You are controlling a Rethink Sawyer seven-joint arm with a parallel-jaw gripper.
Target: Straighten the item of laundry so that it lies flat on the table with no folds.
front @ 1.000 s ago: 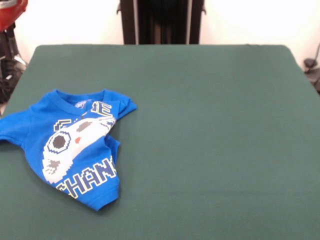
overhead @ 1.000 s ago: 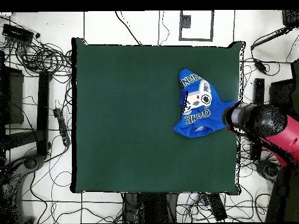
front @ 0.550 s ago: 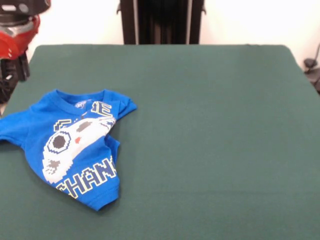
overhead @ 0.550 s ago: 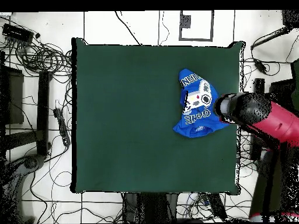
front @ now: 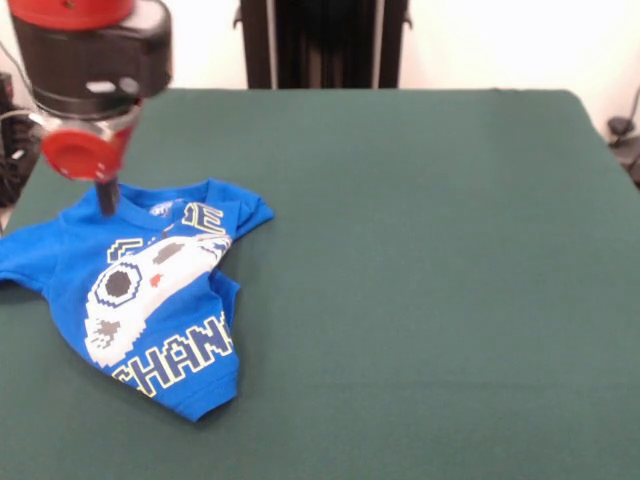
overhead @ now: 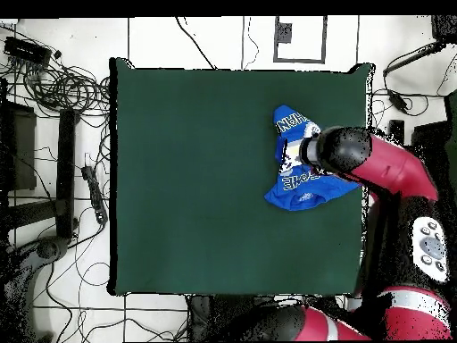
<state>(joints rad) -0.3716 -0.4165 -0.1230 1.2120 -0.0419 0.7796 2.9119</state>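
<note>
White wall behind, floor around strewn with black cables (overhead: 54, 85) in the overhead view. Counter (front: 420, 260) clad in dark green fabric, fills most of the front view. Red and black arm (overhead: 384, 165) enters at upper left of the front view, from the right in the overhead view. T-shirt (front: 140, 290), bright blue, lies at left of the front view, near the counter's left edge: print side up, white-grey controller print and yellow-outlined letters visible, lower part folded and bunched, one sleeve spread to the left edge. Gripper (front: 105, 197) at upper left, a single dark tip showing just above the shirt collar; fingers' state: cannot tell.
</note>
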